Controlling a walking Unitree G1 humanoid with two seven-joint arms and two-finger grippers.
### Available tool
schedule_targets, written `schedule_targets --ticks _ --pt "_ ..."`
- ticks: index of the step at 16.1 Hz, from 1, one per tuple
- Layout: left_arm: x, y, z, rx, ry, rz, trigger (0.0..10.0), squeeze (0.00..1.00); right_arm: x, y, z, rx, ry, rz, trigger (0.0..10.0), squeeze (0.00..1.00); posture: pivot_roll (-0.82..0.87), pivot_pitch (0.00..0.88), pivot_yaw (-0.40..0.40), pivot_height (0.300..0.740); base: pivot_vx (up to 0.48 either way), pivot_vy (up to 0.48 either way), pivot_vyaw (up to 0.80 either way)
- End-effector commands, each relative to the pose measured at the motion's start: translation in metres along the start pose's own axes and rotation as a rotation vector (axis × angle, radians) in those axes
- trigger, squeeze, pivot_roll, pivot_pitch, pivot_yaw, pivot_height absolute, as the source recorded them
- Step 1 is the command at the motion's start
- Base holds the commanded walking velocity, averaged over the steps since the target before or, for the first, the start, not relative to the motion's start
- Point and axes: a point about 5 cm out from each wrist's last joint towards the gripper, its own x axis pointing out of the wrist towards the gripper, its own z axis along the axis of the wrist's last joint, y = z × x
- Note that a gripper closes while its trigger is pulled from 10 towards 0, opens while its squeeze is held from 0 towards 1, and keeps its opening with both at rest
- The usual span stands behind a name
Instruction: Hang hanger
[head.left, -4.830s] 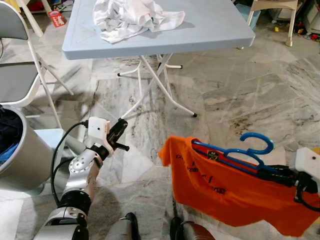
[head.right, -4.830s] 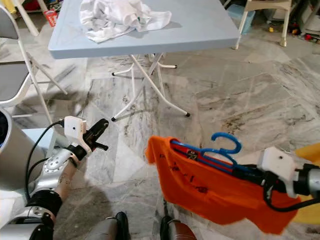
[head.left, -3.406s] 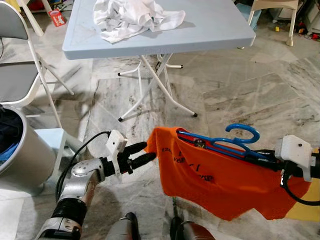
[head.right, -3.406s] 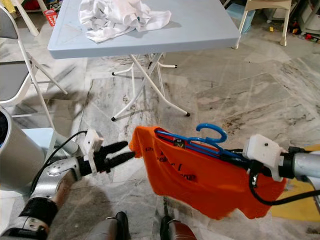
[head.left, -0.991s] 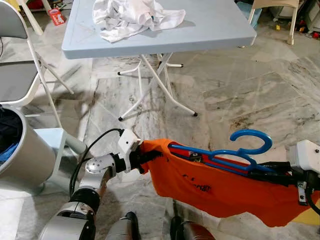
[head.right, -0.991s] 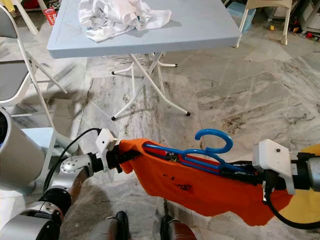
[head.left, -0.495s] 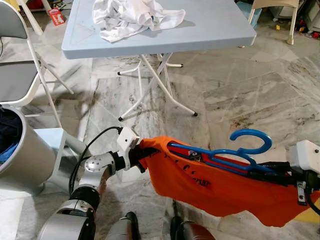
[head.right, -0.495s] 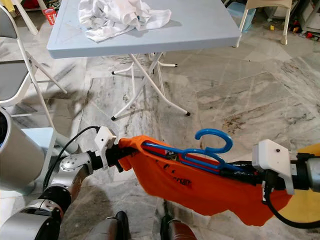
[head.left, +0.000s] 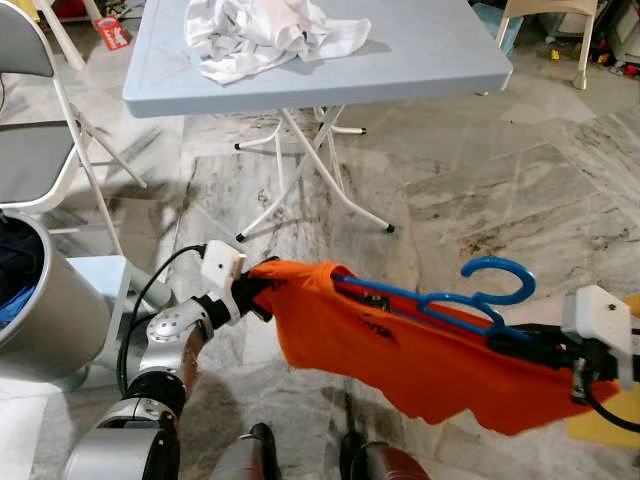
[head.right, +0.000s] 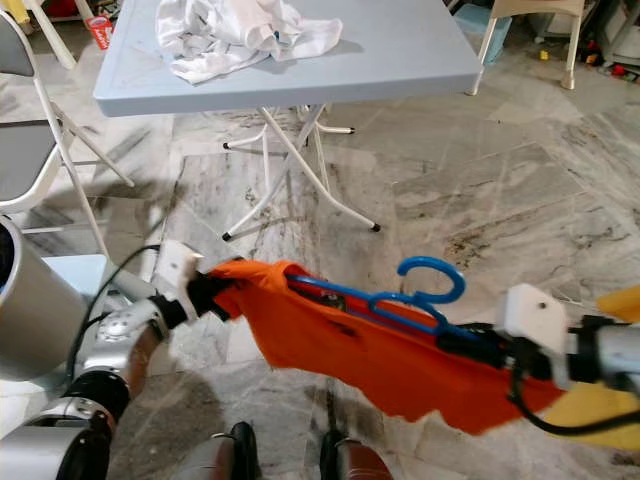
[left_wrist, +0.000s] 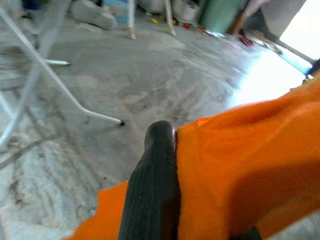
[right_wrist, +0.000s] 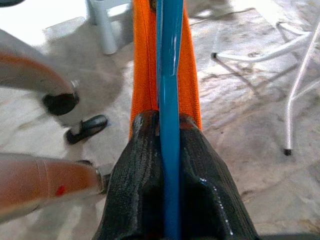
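Orange shirt (head.left: 400, 345) hangs stretched between both arms, above the marble floor (head.left: 480, 190). Left claw (head.left: 256, 285) is clamped on the shirt's corner; cloth hides one finger in the left wrist view. Right claw (right_wrist: 170, 150) is closed on the blue hanger (head.left: 470, 305), whose far end is buried inside the shirt, hook up. Table (head.left: 420, 50) w/ white cloth (head.left: 265, 35) stands behind, well apart.

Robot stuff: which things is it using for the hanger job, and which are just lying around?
Using:
blue hanger, clamped in the right gripper
orange shirt, its corner pinched by the left gripper

Lying around:
blue table
white cloth
folding chair
grey bin
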Motion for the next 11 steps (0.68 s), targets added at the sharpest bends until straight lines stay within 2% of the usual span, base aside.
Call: schedule_targets --ticks 1,4,6,7,8,9,11 --pt "-0.017 0.022 0.007 -0.022 -0.043 0.129 0.0 0.0 0.0 0.0 -0.014 0.029 0.05 -0.042 10.0 0.0 -0.12 0.239 -0.014 0.74 0.0 0.0 0.0" --pt "-0.024 0.028 0.005 -0.048 -0.057 0.192 0.0 0.0 0.014 -0.002 -0.026 0.062 0.014 -0.122 10.0 0.0 -0.11 0.237 -0.016 0.74 0.0 0.0 0.0" --pt "-0.03 0.036 0.006 -0.08 -0.067 0.256 0.0 0.0 0.012 -0.003 -0.033 0.095 -0.001 -0.133 10.0 0.0 -0.1 0.235 -0.013 0.74 0.0 0.0 0.0" --pt "-0.034 0.041 0.006 -0.101 -0.065 0.298 0.0 0.0 0.007 -0.002 -0.037 0.107 0.005 -0.115 10.0 0.0 -0.1 0.233 -0.015 0.74 0.0 0.0 0.0" --pt "-0.043 0.052 0.006 -0.147 -0.06 0.374 0.0 0.0 -0.007 0.0 -0.042 0.093 0.044 -0.076 10.0 0.0 -0.1 0.233 -0.014 0.74 0.0 0.0 0.0" --pt "-0.044 0.054 0.006 -0.156 -0.062 0.387 0.0 0.0 -0.012 0.0 -0.042 0.086 0.058 -0.062 10.0 0.0 -0.1 0.233 -0.014 0.74 0.0 0.0 0.0" --pt "-0.044 0.057 0.009 -0.166 -0.072 0.408 0.0 0.0 -0.036 0.002 -0.05 0.053 0.154 -0.026 10.0 0.0 -0.1 0.234 -0.019 0.74 0.0 0.0 0.0"
